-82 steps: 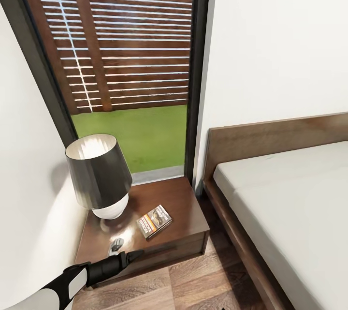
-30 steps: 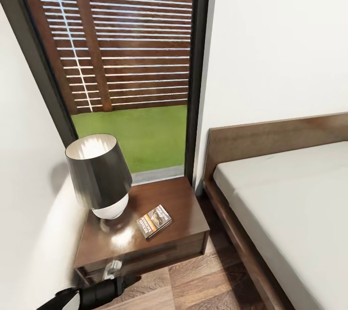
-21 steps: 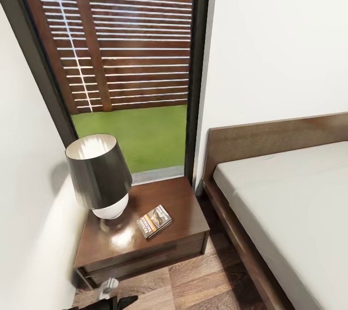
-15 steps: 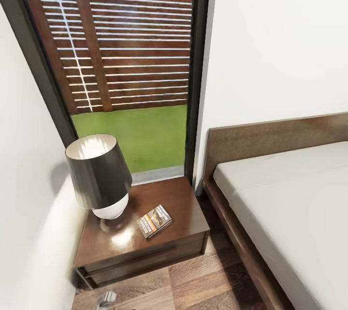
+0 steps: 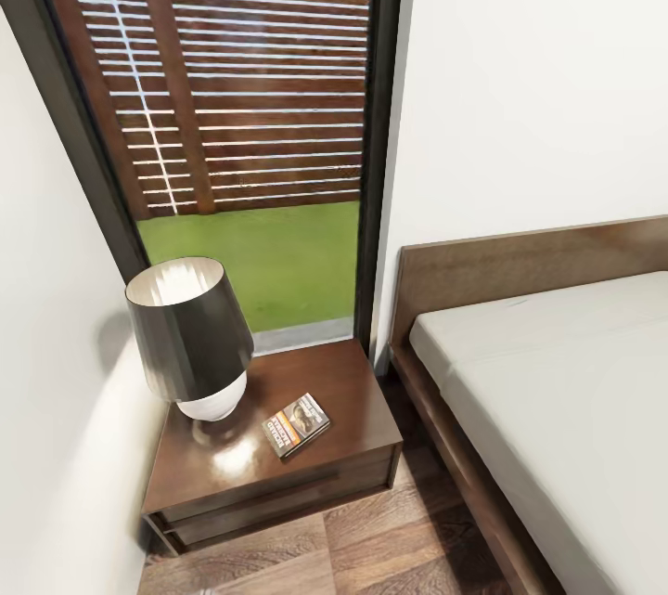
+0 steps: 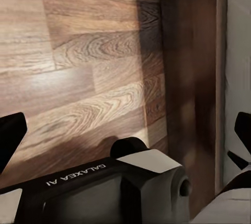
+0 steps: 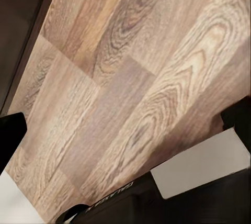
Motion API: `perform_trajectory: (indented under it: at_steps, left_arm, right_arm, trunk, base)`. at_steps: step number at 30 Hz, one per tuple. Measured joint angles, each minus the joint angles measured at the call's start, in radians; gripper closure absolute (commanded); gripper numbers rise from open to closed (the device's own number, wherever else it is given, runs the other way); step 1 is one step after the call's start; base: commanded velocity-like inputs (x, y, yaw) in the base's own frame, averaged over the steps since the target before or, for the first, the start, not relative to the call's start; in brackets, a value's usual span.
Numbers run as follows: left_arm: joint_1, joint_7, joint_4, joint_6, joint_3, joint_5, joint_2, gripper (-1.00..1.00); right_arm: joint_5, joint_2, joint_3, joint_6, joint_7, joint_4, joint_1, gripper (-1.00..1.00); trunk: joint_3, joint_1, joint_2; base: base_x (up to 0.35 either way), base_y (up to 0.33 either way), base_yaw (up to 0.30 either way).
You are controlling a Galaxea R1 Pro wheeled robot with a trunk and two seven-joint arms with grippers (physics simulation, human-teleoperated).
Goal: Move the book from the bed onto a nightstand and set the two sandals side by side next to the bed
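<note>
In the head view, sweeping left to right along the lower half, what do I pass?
Lamp → book, lying flat on the nightstand → bed, with its headboard against the white wall.

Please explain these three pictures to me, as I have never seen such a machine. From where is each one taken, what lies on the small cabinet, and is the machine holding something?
These are simulator renders from a wheeled robot with two arms. The large picture comes from its head camera: a book lies flat on the nightstand, beside a lamp, with the bed to the right. The other two pictures come from cameras at the wrists, looking along the fingers. Both look at the wood floor. The left gripper and the right gripper show dark fingertips far apart at the picture edges, so both are open and hold nothing.
</note>
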Motion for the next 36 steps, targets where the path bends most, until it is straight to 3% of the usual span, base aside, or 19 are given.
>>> perform_trajectory:
  at_steps: [18,36]
  left_arm:
    - [0.003,0.04,0.0,-0.002,0.007,0.004,-0.001,-1.0]
    - [0.003,0.042,0.0,-0.003,0.009,0.003,-0.002,-1.0]
  right_arm:
    - [0.007,0.009,0.008,0.007,-0.062,0.006,0.0,-1.0]
    - [0.01,0.011,0.011,0.007,-0.222,0.012,0.0,-1.0]
  trunk:
    - [0.0,0.0,0.0]
    - [0.0,0.0,0.0]
  base:
    - [0.0,0.0,0.0]
    - [0.0,0.0,0.0]
